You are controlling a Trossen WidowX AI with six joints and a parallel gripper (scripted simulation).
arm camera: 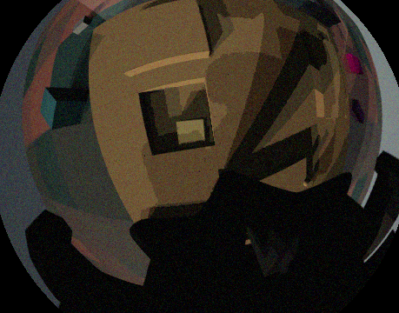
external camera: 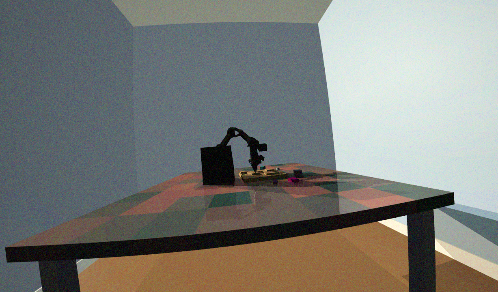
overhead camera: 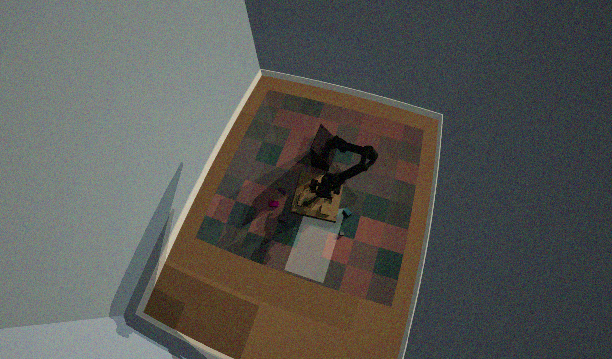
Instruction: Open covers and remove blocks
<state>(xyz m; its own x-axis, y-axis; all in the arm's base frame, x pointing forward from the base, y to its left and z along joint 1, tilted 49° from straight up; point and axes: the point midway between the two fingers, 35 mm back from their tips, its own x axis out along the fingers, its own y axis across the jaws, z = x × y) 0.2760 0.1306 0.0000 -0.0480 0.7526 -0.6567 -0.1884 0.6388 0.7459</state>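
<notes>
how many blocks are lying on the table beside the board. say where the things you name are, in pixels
5. In the top view, teal block [overhead camera: 347, 213] [external camera: 262, 167] [arm camera: 48, 108] and small grey block [overhead camera: 341, 233] [external camera: 278, 168] [arm camera: 81, 28] right of the board [overhead camera: 314, 217] [external camera: 265, 178] [arm camera: 114, 109]; magenta block [overhead camera: 274, 204] [external camera: 293, 179] [arm camera: 354, 63], purple block [overhead camera: 281, 191] [external camera: 274, 181] [arm camera: 358, 110], dark cube [overhead camera: 283, 219] [external camera: 297, 173] [arm camera: 324, 14] left. Others may be hidden.

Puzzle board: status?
Black parallel-jaw gripper shut, nothing held, low over tan wooden puzzle board. Small pale-yellow block inside open square well. Nothing visibly blocking that well.

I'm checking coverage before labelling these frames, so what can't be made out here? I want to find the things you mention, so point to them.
- Fingertips of the black metal hand [overhead camera: 324, 197] [external camera: 255, 170]: top view, merged into dark arm parts.
- Near part of the tan wooden puzzle board [overhead camera: 313, 217] [external camera: 263, 178] [arm camera: 116, 130]: wrist view, behind the hand.
- Small grey block [overhead camera: 341, 233] [arm camera: 81, 27]: top view, too small to tell its shape.
</notes>
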